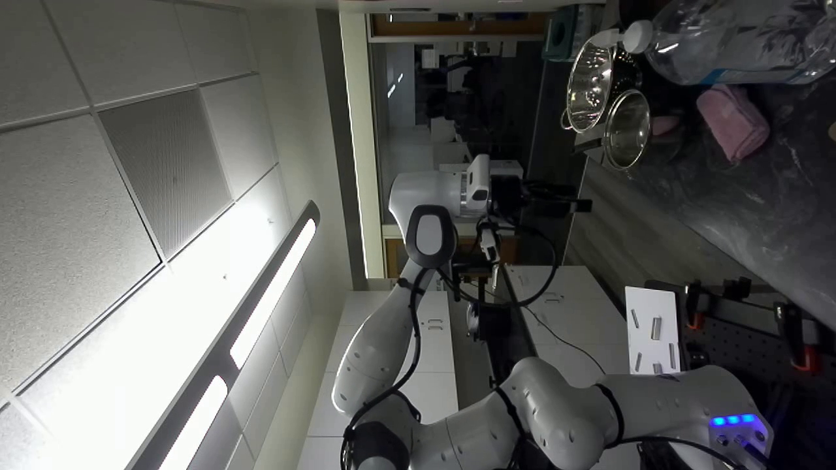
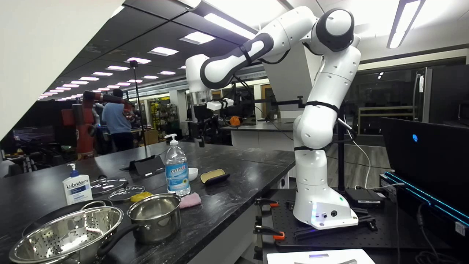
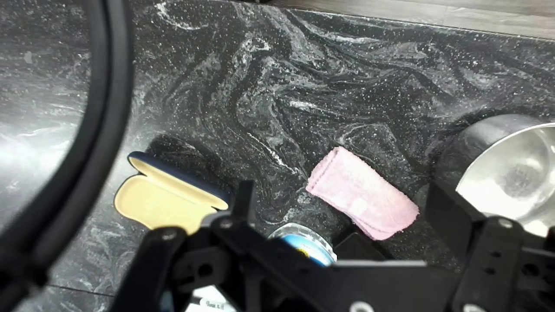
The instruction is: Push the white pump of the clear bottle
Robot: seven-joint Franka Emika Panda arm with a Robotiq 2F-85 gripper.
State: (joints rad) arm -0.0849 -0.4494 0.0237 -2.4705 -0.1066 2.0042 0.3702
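The clear bottle [image 2: 177, 161] with a blue label stands upright on the dark counter, its white pump [image 2: 172, 139] on top. It is also in an exterior view turned on its side [image 1: 686, 39], with the pump [image 1: 637, 37]. In the wrist view only part of the bottle [image 3: 323, 243] shows; its pump is hidden behind the gripper. My gripper hangs pointing down in both exterior views [image 1: 575, 203] [image 2: 200, 137], beside the bottle and not touching it. In the wrist view my gripper [image 3: 347, 199] has its fingers wide apart with nothing held.
A pink cloth [image 3: 362, 195], an open glasses case [image 3: 160, 201] and a steel saucepan [image 3: 516, 169] lie around the bottle. A white bowl [image 2: 193, 173], a lotion bottle [image 2: 77, 189], a colander [image 2: 69, 238], pot lids [image 2: 126, 192] and a yellow sponge [image 2: 141, 196] are also on the counter.
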